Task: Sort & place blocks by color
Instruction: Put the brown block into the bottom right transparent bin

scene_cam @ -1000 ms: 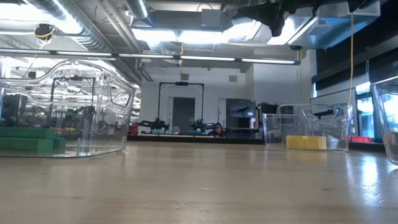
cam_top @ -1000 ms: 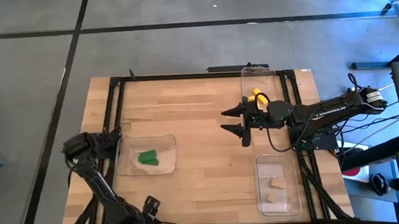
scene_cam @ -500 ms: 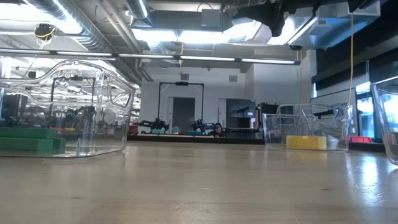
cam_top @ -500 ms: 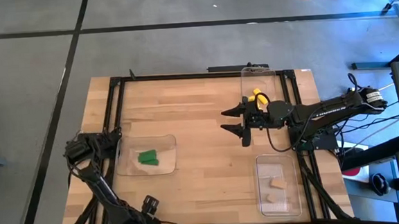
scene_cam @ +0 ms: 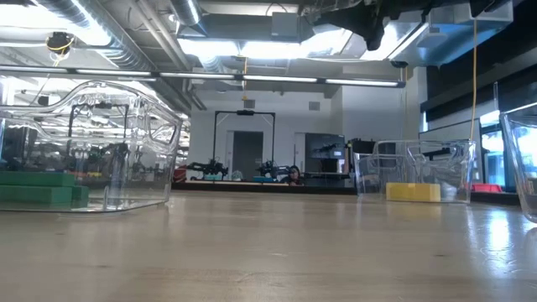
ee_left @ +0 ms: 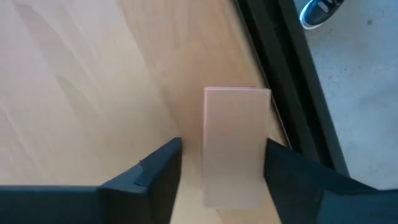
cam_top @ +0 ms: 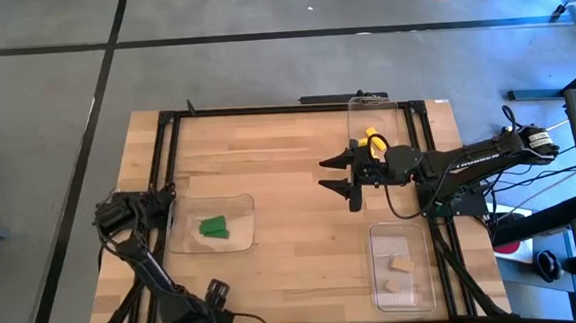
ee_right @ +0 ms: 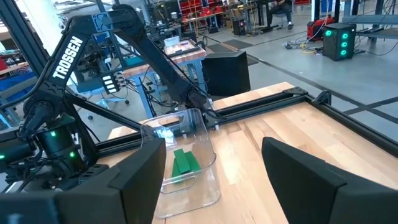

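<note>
A plain tan block (ee_left: 236, 143) lies flat on the table by its near edge, next to the black frame rail. My left gripper (ee_left: 221, 155) points down over it, open, with one finger on each long side. A strip of table shows between the block and one finger; the other finger stands right at the block's side. In the high view the left gripper (cam_top: 160, 202) hides this block. My right gripper (cam_top: 331, 174) hangs open and level above the table's middle right, holding nothing. Green blocks (cam_top: 213, 226) lie in the left tray (cam_top: 242, 202). My left gripper comes at the tan block from above, its fingers standing across the block's width. One finger (ee_left: 280, 168) stands at the block's long side (ee_left: 266, 134); I cannot tell whether it touches. The block lies flat on the table.
A clear tray at the far right (cam_top: 390, 110) holds yellow blocks (cam_top: 372, 136). Another tray at the near right (cam_top: 378, 238) holds tan blocks (cam_top: 402, 265). The black frame rail (ee_left: 292, 93) runs close beside the left gripper. Bare wood lies between the trays.
My left arm has sunk slightly toward the table at its near edge. The right arm, the trays and the blocks in them have kept still.
</note>
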